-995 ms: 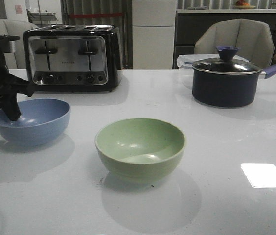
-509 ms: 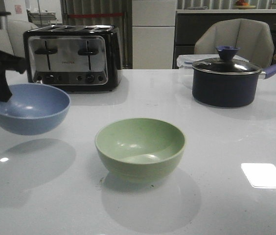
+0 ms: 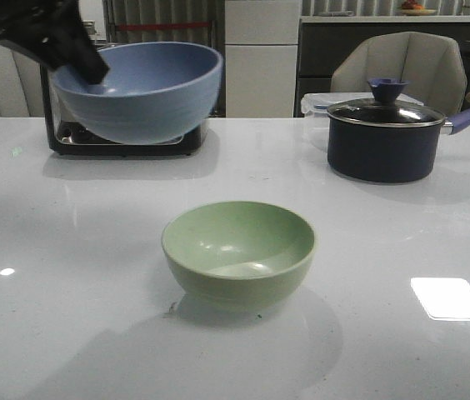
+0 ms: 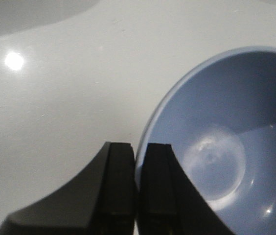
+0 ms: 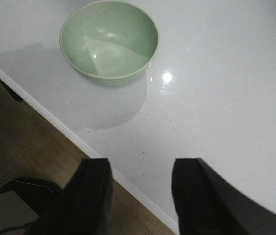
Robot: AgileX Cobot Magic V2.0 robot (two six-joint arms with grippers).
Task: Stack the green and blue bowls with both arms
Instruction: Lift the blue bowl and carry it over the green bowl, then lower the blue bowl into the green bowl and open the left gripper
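Note:
The blue bowl (image 3: 139,90) hangs tilted high above the table at the left, in front of the toaster. My left gripper (image 3: 89,68) is shut on its left rim; the wrist view shows the rim of the blue bowl (image 4: 216,137) pinched between the two dark fingers of the left gripper (image 4: 138,152). The green bowl (image 3: 239,252) stands upright and empty on the white table, near the middle. My right gripper (image 5: 140,169) is open and empty over the table's front edge, well apart from the green bowl (image 5: 109,43). It does not show in the front view.
A black and chrome toaster (image 3: 127,137) stands at the back left, partly behind the blue bowl. A dark lidded saucepan (image 3: 385,137) with a purple handle sits at the back right. The table's front edge (image 5: 79,139) drops to a wooden floor.
My left gripper has lifted the blue bowl off the table, carried it up and to the right, and tilted it. The green bowl has not moved.

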